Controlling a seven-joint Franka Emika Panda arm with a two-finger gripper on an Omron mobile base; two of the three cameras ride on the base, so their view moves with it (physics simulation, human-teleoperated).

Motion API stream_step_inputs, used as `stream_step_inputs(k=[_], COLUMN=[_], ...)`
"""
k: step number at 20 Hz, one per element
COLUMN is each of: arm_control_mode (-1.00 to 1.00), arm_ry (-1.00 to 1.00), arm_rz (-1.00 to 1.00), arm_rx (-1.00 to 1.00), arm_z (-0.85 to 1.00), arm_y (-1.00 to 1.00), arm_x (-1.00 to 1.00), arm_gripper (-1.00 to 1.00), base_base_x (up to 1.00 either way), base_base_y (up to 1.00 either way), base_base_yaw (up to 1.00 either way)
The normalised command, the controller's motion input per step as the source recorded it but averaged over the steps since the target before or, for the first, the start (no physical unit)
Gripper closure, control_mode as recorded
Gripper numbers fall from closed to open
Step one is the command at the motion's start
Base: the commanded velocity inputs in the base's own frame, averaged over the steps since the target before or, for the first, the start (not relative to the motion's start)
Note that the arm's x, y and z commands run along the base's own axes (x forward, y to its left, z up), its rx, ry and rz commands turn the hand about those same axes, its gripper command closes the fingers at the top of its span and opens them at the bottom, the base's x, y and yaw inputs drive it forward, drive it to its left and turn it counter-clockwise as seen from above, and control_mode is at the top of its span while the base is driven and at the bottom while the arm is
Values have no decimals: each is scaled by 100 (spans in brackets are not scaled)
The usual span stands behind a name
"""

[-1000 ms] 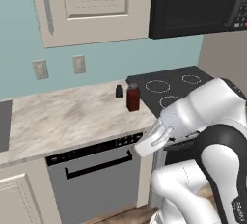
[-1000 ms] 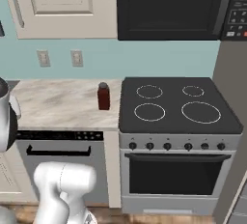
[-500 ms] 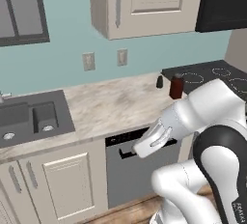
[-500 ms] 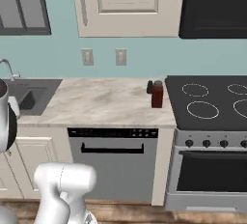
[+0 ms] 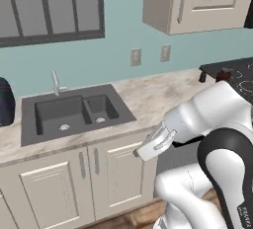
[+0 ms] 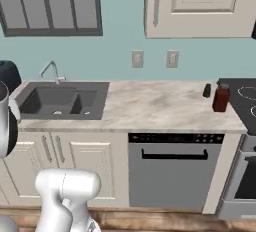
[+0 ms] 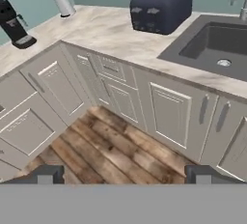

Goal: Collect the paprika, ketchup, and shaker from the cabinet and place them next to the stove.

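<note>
End effector (image 7: 123, 175) hanging open, empty, pointing down at floor before sink-side doors. Paprika (image 6: 220, 98) and shaker (image 6: 207, 90) standing upright, right edge of frame, on worktop (image 6: 150, 106) beside stove (image 6: 245, 101). Cabinet (image 6: 200, 6) sitting upper right, door shut; ketchup out of view.

The marble counter (image 6: 150, 107) bears the paprika (image 6: 220, 98) and shaker (image 6: 207, 90) beside the stove (image 6: 242, 100).

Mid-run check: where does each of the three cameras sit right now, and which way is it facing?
Left base view: behind the arm's left, facing sink and counter; white arm lower right.
Right base view: behind its right, squarely facing counter, dishwasher, paprika by the stove; arm at left edge.
Hand view: on the hand, angled down at floor, toaster; open gripper.
Shared: sink, counter.
</note>
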Motion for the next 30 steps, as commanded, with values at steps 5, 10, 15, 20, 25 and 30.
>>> stream_step_inputs(k=[5, 10, 15, 20, 25, 30], arm_control_mode=[100, 100, 100, 100, 100, 100], arm_ry=[0, 0, 0, 0, 0, 0], arm_rz=[0, 0, 0, 0, 0, 0], arm_rx=[0, 0, 0, 0, 0, 0], arm_z=[0, 0, 0, 0, 0, 0], arm_y=[0, 0, 0, 0, 0, 0], arm_x=[0, 0, 0, 0, 0, 0], arm_gripper=[-100, -100, -100, -100, -100, -100], base_base_x=[-14, -10, 0, 5, 24, 28], base_base_y=[100, 95, 85, 65, 48, 38], base_base_yaw=[0, 0, 0, 0, 1, 9])
